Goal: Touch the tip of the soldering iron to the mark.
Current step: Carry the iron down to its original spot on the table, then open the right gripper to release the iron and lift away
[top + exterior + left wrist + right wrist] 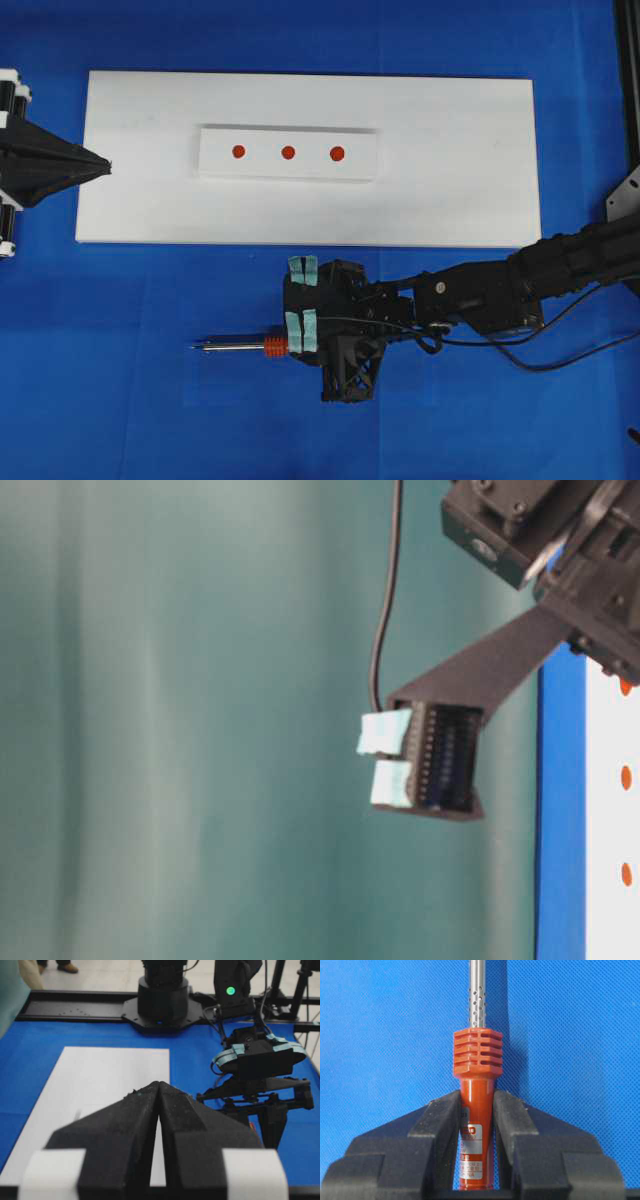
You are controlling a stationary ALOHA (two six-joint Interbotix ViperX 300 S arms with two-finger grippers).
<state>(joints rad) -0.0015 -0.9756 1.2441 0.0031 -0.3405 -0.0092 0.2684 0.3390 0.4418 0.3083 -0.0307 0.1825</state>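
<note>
The right gripper is clenching the iron by its orange handle over the blue cloth, its tip pointing well away from the mark and not yet touching it, while the left gripper is sitting closed and empty.

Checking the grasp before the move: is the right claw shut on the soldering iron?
Yes: the right claw is shut on the soldering iron; both black fingers press its orange-red handle.
</note>
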